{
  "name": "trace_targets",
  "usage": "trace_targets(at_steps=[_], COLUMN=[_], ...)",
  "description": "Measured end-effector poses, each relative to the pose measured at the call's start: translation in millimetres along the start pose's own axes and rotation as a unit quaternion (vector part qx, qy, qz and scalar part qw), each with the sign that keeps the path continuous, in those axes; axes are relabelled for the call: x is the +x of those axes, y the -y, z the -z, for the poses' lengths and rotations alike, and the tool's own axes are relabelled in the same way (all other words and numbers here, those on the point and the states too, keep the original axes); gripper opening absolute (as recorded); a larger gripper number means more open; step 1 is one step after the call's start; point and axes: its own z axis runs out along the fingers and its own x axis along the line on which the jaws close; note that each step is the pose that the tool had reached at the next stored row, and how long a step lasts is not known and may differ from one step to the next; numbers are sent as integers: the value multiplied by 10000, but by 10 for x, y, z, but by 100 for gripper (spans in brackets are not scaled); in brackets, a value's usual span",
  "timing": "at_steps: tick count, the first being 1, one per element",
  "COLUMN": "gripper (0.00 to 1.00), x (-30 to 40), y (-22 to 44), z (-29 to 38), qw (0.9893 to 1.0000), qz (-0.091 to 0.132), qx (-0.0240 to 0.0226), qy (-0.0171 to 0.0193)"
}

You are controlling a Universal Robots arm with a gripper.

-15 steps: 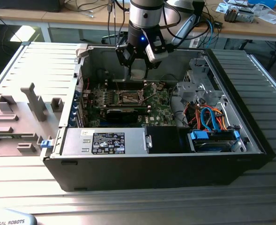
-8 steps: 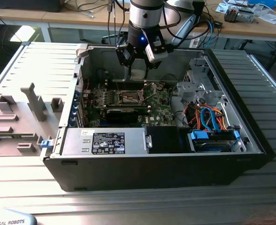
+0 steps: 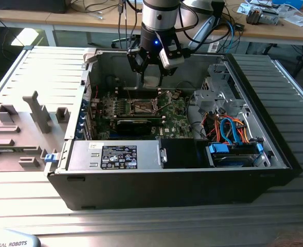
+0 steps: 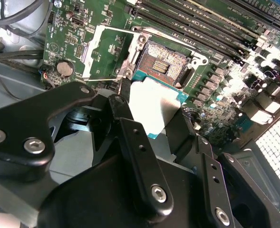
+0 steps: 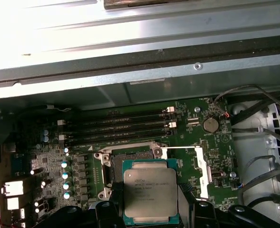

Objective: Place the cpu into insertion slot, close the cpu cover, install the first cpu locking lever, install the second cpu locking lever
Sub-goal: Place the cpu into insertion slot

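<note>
Exterior view: the gripper (image 3: 151, 67) was seen over the motherboard (image 3: 178, 114), closed on a pale plate, prob. the cpu (image 3: 151, 81). Second wrist view: the cpu (image 4: 154, 107) was held by two opposite edges just beside the insertion slot (image 4: 161, 61), w/ the cpu cover (image 4: 90, 54) stood open. First wrist view: the cpu (image 5: 150, 192), w/ a matte grey metal top and green rim, was judged thin, stiff, light and slick, so best taken by the edges.

Ribbed grey metal table (image 3: 141, 226), wooden desk (image 3: 64, 20) behind, loose cables (image 3: 97, 7)
</note>
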Motion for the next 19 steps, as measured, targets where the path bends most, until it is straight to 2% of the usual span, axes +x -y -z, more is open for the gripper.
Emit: trace_targets(at_steps=[19], gripper=[54], x=[0], y=[0], z=[0], qw=[10000], qz=[-64], qx=[-1], qy=[6])
